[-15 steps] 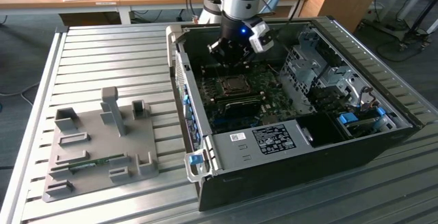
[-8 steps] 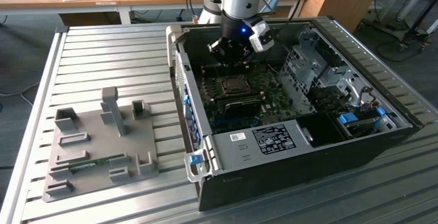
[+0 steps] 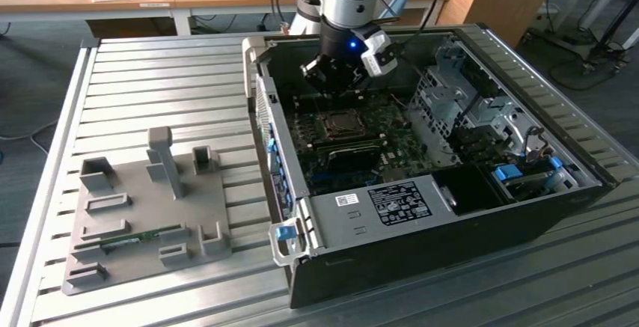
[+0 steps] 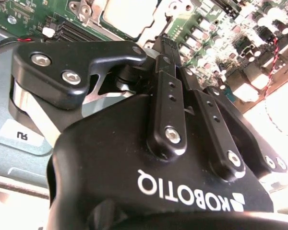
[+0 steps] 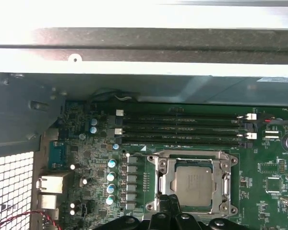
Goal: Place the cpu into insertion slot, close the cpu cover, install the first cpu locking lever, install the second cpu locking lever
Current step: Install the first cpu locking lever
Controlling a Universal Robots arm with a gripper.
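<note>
Exterior view: closed pincer (image 3: 334,91) at twelve o'clock of the cpu cover (image 5: 222,179), lowered over the cpu (image 5: 194,184); white label (image 3: 399,203) at five.

Exterior high, wrist views near motherboard (image 5: 259,158)

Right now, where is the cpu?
In the first wrist view the cpu sits on the motherboard, framed by the cpu cover, beside the memory slots, with the end effector close by.

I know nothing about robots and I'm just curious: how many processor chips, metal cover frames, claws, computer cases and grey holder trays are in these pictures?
cpu: 1
cpu cover: 1
claw: 1
computer case: 1
grey holder tray: 1
Total: 5
</note>
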